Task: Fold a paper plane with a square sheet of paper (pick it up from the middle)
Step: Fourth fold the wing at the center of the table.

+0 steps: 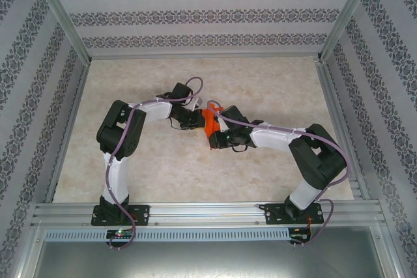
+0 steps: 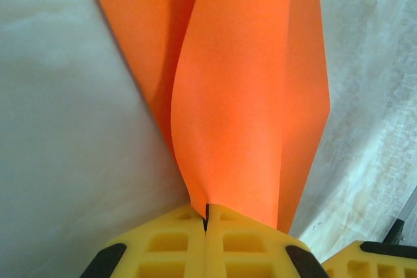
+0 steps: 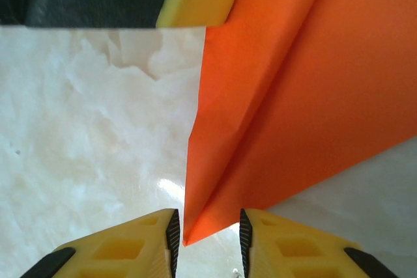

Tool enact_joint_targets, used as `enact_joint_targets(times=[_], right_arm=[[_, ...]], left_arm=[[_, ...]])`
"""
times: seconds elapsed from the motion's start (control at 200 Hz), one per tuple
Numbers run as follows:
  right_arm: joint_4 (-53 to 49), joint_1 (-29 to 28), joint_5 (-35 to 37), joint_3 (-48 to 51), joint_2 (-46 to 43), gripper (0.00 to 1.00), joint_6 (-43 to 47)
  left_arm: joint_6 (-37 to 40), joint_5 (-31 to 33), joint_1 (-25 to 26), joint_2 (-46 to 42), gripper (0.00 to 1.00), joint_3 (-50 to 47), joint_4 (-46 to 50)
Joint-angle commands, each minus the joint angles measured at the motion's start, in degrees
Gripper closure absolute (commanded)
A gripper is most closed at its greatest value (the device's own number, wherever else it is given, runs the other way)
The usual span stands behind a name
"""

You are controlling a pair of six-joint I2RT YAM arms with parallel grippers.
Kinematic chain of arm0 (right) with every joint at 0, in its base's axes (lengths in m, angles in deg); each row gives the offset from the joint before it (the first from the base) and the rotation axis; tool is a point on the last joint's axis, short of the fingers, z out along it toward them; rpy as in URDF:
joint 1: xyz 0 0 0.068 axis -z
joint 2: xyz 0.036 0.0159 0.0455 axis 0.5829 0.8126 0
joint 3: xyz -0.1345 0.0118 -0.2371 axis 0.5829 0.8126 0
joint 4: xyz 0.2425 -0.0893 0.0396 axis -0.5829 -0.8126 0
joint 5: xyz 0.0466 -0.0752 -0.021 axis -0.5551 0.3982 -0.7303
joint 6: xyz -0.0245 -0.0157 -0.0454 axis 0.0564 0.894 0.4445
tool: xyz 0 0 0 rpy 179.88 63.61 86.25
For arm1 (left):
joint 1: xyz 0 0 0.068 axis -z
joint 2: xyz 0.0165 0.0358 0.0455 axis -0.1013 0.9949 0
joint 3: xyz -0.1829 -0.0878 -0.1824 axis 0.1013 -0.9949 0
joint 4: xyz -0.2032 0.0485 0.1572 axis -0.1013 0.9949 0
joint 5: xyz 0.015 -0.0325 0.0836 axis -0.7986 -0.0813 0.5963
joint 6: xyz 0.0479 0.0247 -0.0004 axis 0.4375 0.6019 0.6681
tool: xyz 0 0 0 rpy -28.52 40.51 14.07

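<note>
Marbled table [image 1: 163,167], paper plane [image 1: 210,125] in left fingers [image 2: 163,252]

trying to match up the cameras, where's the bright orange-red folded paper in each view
top external: the bright orange-red folded paper is at picture centre, over the pale marbled tabletop.
left wrist: it runs from the shut left gripper at bottom centre up to the top edge.
right wrist: it covers the upper right, its tip pointing down between the fingers of the open right gripper.
shared landmark: that marbled tabletop, behind the paper in all three.
</note>
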Motion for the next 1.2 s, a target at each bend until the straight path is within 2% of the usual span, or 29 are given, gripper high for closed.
enact_joint_targets(times=[0.0, 0.35, 0.575, 0.924, 1.194], right_arm=[[3.99, 1.21, -3.57, 1.10, -1.29, 0.68, -2.45], [7.39, 2.16, -8.13, -1.31, 3.55, 0.78, -3.84], [7.87, 2.31, -9.13, -2.15, 6.33, 0.79, -3.84], [7.65, 2.41, -8.85, -1.84, 3.65, 0.82, -3.84], [8.49, 2.67, -10.29, -3.55, 5.35, 0.83, -4.09]], left_arm=[[2.24, 0.96, -0.57, 1.62, 1.00, 1.82, 2.23], [3.36, 1.43, -0.48, 2.64, 1.00, 2.96, 3.64], [3.46, 1.71, -0.48, 3.20, 1.00, 3.65, 3.99], [4.06, 2.15, -0.46, 3.65, 1.00, 4.12, 4.87], [4.35, 2.15, -0.48, 4.00, 1.00, 4.71, 5.56]])
